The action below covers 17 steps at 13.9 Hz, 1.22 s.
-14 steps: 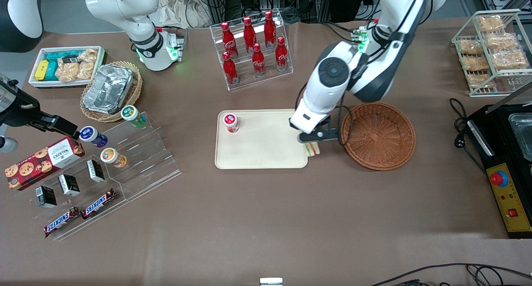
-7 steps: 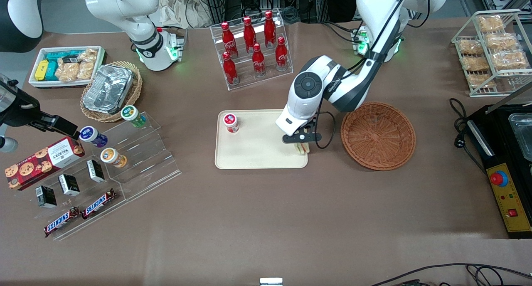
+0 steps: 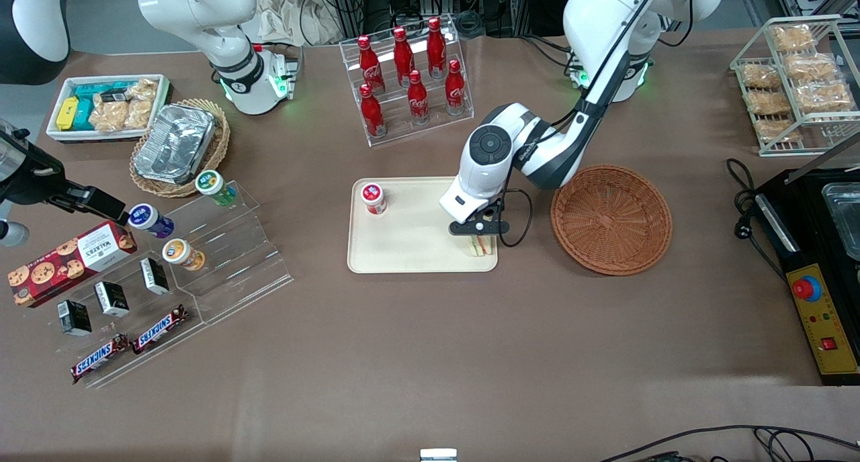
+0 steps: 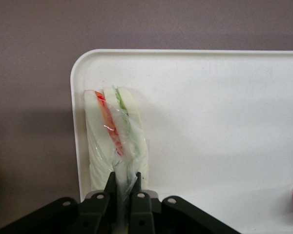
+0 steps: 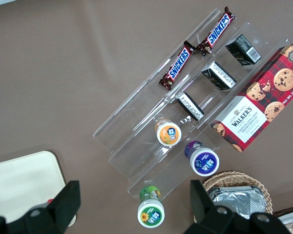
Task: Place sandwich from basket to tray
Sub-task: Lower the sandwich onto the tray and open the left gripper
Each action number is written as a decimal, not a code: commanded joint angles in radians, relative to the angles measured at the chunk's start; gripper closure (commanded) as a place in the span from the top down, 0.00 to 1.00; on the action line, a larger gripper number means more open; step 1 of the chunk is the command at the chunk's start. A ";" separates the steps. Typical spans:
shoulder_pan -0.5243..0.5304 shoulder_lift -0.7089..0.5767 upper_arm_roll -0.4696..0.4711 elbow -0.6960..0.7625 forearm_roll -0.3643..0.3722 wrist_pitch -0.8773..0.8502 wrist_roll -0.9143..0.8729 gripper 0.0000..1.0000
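The sandwich (image 3: 478, 246) is pinched between the fingers of the gripper (image 3: 478, 237) and has now been carried from beside the basket (image 3: 611, 219) over the tray (image 3: 416, 240), at its corner nearest the basket.

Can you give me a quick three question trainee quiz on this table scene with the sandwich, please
1. True or false: the left gripper is shut on the triangular white-bread sandwich.
2. The sandwich is over which: A) the round reddish-brown wicker basket, B) the flat cream plastic tray, C) bare table?
3. What else stands on the tray?

Key: 1 true. 2 B, near a corner. 3 A small red-lidded jar.
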 commanded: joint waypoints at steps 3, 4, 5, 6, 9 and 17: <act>-0.014 -0.007 0.011 -0.018 0.029 0.021 0.038 0.87; -0.009 -0.013 0.011 -0.019 0.029 0.021 0.031 0.99; -0.004 -0.030 0.012 -0.021 0.029 0.015 0.016 0.99; 0.000 -0.059 0.015 -0.024 0.029 0.005 -0.004 1.00; 0.045 -0.164 0.019 -0.021 0.029 -0.132 -0.034 1.00; 0.196 -0.352 0.045 0.019 0.027 -0.416 0.081 0.99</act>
